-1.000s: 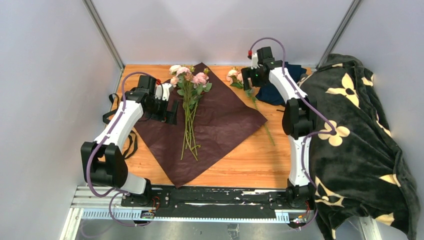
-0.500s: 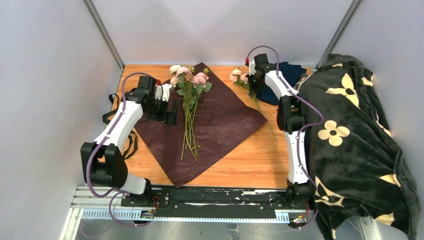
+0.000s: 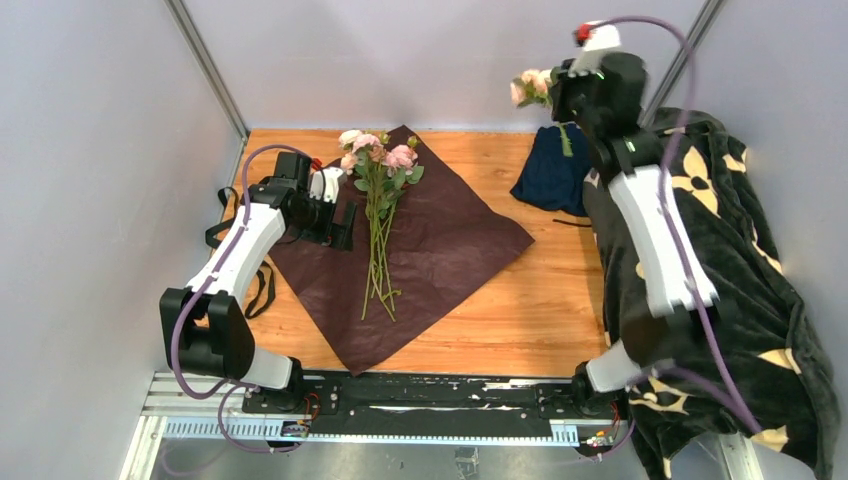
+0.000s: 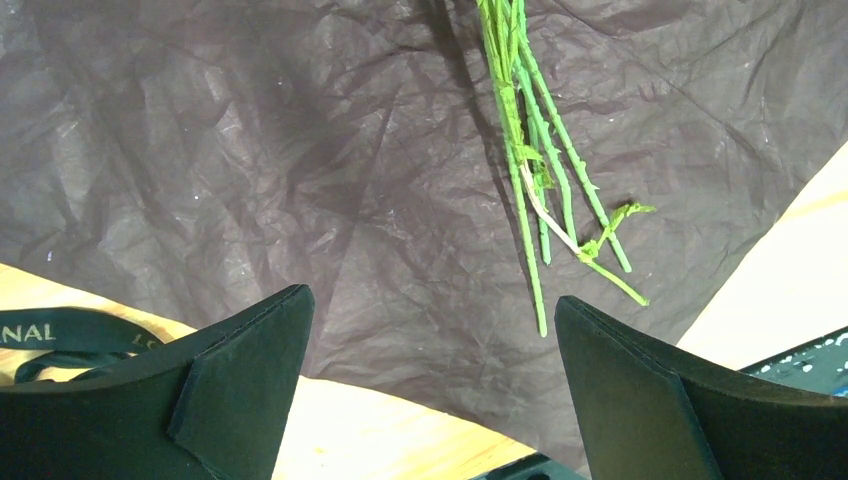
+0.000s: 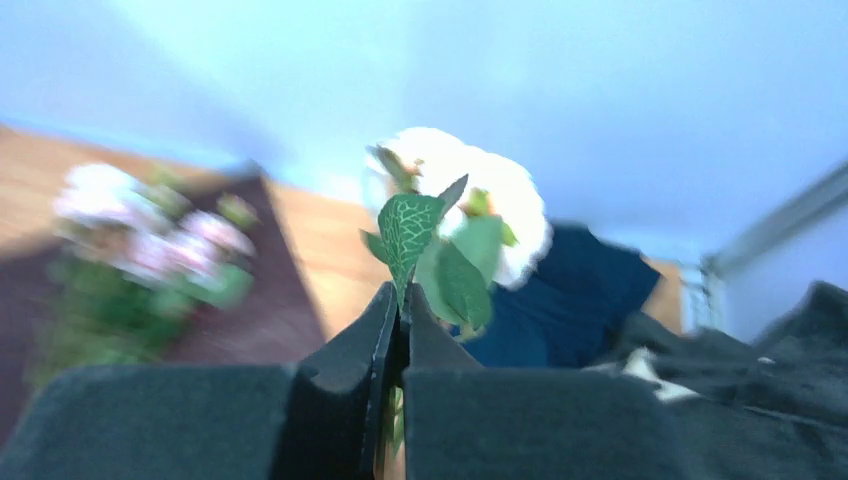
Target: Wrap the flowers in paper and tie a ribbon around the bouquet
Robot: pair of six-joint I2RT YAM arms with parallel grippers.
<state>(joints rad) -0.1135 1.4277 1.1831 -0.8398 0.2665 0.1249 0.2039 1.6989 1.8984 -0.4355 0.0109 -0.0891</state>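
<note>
Flowers (image 3: 378, 190) lie bunched down the middle of the paper (image 3: 440, 240), blooms at its far corner and stem ends toward its near corner. We see our left gripper (image 4: 430, 300) hovering over the paper's left part with its fingers spread wide and holding nothing, the stem ends lying on the sheet beyond the fingertips. Our right gripper (image 5: 400, 310) is well off the paper's right corner, up above the cloth (image 3: 553, 170), its fingers pressed together on the stem of one more sprig (image 3: 530, 88), whose pale blooms and leaves stand just past the fingertips.
</note>
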